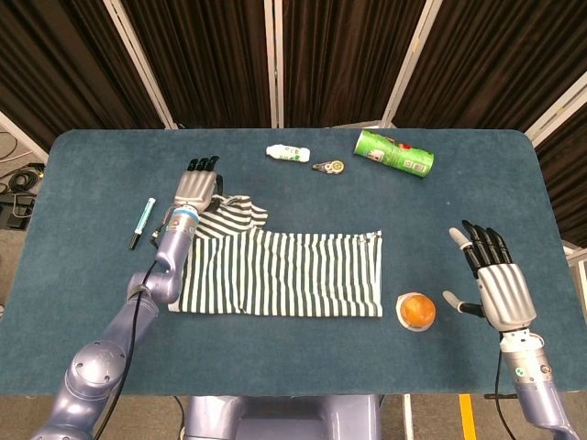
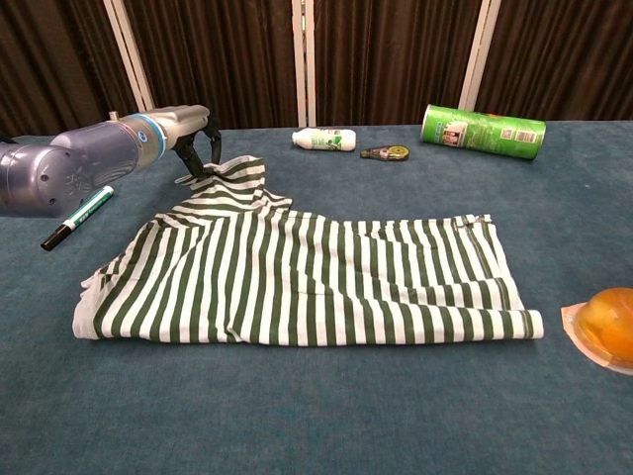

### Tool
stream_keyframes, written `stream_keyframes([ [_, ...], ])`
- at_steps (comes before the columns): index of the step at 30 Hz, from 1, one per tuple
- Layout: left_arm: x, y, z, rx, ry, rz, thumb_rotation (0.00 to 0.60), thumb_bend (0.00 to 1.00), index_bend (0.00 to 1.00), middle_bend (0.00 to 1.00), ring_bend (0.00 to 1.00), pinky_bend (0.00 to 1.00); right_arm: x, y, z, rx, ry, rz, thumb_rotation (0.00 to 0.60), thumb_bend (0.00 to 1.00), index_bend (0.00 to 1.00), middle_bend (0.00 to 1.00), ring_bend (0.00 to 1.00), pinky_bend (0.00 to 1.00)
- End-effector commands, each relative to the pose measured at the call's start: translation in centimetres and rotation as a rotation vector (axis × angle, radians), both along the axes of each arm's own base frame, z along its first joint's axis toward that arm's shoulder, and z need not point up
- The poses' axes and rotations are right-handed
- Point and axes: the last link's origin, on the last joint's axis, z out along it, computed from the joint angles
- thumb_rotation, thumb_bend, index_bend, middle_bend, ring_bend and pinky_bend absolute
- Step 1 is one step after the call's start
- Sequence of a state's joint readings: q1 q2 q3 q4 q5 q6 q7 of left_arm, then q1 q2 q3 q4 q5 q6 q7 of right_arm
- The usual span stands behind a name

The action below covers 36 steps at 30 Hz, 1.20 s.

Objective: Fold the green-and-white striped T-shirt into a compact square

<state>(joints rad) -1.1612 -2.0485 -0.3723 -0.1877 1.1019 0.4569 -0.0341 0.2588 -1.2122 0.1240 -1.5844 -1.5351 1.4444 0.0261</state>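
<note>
Overhead, blue worktop (image 1: 101, 302) against dark curtains (image 1: 211, 55). T-shirt (image 1: 284, 275) lies mid-worktop, long axis left-right, stripes running front-back. Left hand (image 1: 195, 190) pinches its far-left corner. Right hand (image 1: 495, 284) hovers right of the T-shirt, fingers spread, holding nothing.

T-shirt (image 2: 307, 282) green-white stripes | table (image 2: 326, 416) teal | can (image 2: 483, 131) green | marker (image 2: 76, 217) green-black

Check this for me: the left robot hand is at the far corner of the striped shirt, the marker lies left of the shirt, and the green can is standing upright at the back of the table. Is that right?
Not quite: the green can is lying on its side, not upright, as the chest view shows. The rest holds: the left robot hand is at the far corner of the striped shirt, and the marker lies left of it.
</note>
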Motion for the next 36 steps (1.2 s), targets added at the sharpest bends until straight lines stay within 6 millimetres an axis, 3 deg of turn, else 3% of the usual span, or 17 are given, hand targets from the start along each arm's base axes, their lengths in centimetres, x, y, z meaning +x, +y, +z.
stream_keyframes([
  [1, 0.2, 0.1, -0.1, -0.001, 0.004, 0.007, 0.600, 0.64, 0.69, 0.00, 0.00, 0.00, 0.0, 0.0, 0.0, 0.000, 0.002, -0.001, 0.600, 0.03, 0.14, 0.00, 0.00, 0.00],
  [8, 1.3, 0.1, -0.6, -0.007, -0.003, -0.005, 0.600, 0.62, 0.64, 0.00, 0.00, 0.00, 0.0, 0.0, -0.1, 0.001, 0.005, -0.003, 0.600, 0.03, 0.14, 0.00, 0.00, 0.00],
  [12, 1.6, 0.0, -1.0, -0.017, 0.009, -0.010, 0.600, 0.61, 0.39, 0.00, 0.00, 0.00, 0.0, 0.0, -0.1, -0.001, 0.004, -0.003, 0.600, 0.03, 0.14, 0.00, 0.00, 0.00],
  [14, 1.6, -0.1, -1.2, -0.018, 0.002, -0.002, 0.600, 0.51, 0.16, 0.00, 0.00, 0.00, 0.0, 0.0, 0.0, -0.001, 0.003, -0.004, 0.600, 0.03, 0.14, 0.00, 0.00, 0.00],
  [17, 1.6, 0.0, -1.1, -0.016, -0.001, 0.002, 0.600, 0.29, 0.00, 0.00, 0.00, 0.00, -0.1, -0.1, 0.0, -0.003, 0.000, -0.005, 0.600, 0.03, 0.14, 0.00, 0.00, 0.00],
  [19, 1.7, 0.0, -1.0, -0.009, -0.012, 0.001, 0.600, 0.22, 0.00, 0.00, 0.00, 0.00, -0.1, -0.1, 0.1, -0.005, -0.002, -0.006, 0.600, 0.03, 0.14, 0.00, 0.00, 0.00],
  [26, 1.9, 0.7, 0.2, 0.015, -0.015, -0.025, 0.600, 0.22, 0.02, 0.00, 0.00, 0.00, -0.2, -0.2, 0.1, -0.003, -0.004, -0.008, 0.600, 0.03, 0.14, 0.00, 0.00, 0.00],
  [31, 1.5, 0.9, 0.3, -0.035, 0.030, -0.010, 0.600, 0.24, 0.25, 0.00, 0.00, 0.00, -0.2, -0.1, 0.1, -0.004, -0.001, -0.008, 0.600, 0.03, 0.14, 0.00, 0.00, 0.00],
  [36, 1.6, 1.2, 0.2, -0.067, 0.067, 0.000, 0.600, 0.30, 0.28, 0.00, 0.00, 0.00, -0.3, -0.2, 0.1, -0.007, 0.007, -0.015, 0.600, 0.03, 0.14, 0.00, 0.00, 0.00],
])
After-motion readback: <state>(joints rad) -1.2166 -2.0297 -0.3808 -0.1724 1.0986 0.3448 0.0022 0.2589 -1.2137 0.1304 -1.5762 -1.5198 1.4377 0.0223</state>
